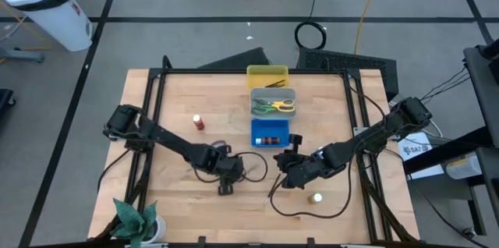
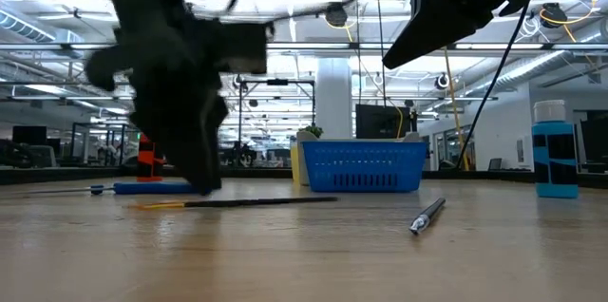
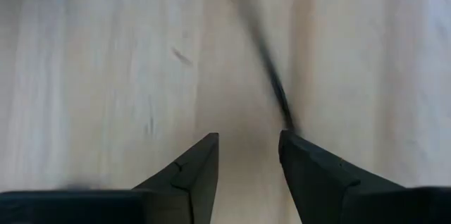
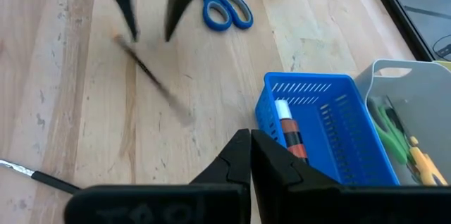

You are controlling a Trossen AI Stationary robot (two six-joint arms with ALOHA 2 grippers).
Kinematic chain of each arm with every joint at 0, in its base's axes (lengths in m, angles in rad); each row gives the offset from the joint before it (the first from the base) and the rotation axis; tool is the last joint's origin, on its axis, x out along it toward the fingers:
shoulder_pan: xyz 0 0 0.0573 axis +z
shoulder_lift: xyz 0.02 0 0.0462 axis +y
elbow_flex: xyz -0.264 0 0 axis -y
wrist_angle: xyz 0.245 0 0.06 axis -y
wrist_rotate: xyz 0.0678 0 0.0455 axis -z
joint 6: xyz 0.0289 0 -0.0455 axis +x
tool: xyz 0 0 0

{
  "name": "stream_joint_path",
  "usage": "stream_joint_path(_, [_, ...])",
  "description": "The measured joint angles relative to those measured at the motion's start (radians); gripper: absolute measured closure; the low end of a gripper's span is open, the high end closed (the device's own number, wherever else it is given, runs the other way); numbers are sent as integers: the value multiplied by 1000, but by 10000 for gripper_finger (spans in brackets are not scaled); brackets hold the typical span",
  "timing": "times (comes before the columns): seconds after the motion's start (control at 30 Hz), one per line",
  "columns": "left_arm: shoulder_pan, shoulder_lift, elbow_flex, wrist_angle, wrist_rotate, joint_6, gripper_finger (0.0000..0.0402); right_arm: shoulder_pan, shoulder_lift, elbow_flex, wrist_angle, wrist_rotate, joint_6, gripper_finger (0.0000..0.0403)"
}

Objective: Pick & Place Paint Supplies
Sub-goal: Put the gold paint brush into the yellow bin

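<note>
My left gripper (image 1: 225, 185) points down at the table's middle, open (image 3: 248, 146), close over the wood. A thin dark brush (image 3: 271, 76) lies on the table with one end at the tip of one finger (image 3: 299, 150); the right wrist view shows that brush (image 4: 155, 83) below my left gripper (image 4: 149, 30). My right gripper (image 4: 250, 143) is shut, holds nothing and hovers near the blue tray (image 1: 270, 125). Blue scissors (image 4: 227, 9) and a red bottle (image 1: 199, 122) lie flat and stand on the wood. A blue bottle with a pale cap (image 2: 556, 155) stands near the front. My left gripper comes from above with its fingers pointing down. One fingertip (image 3: 290, 139) stands right at the end of the brush (image 3: 285, 115), which lies flat on the table. I cannot tell whether it touches the brush.
Yellow tray (image 1: 267, 70), grey tray (image 1: 272, 92) with green and yellow scissors (image 4: 402, 139), and the blue tray holding a brown bottle (image 4: 290, 136) stand in a row at the far middle. A second brush (image 4: 35, 175) lies nearer the front. A plant (image 1: 136, 221) fills the near left corner.
</note>
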Motion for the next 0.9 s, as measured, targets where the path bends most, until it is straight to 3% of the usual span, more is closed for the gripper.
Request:
stream_joint_path(0.23, [-38,-83,22,-45,5,-26,249,0,0,1,-5,0,11,403])
stream_joint_path(0.33, [-60,-86,21,-34,0,-104,285,2,1,1,-7,-1,11,403])
stream_joint_path(0.53, [-111,-33,20,93,-54,-63,387,2,0,1,-6,0,11,403])
stream_joint_path(0.67, [-115,11,22,263,-3,-212,391,2,0,1,1,0,11,403])
stream_joint_path(0.9, [-161,90,22,336,-31,-235,396,2,0,1,4,0,10,403])
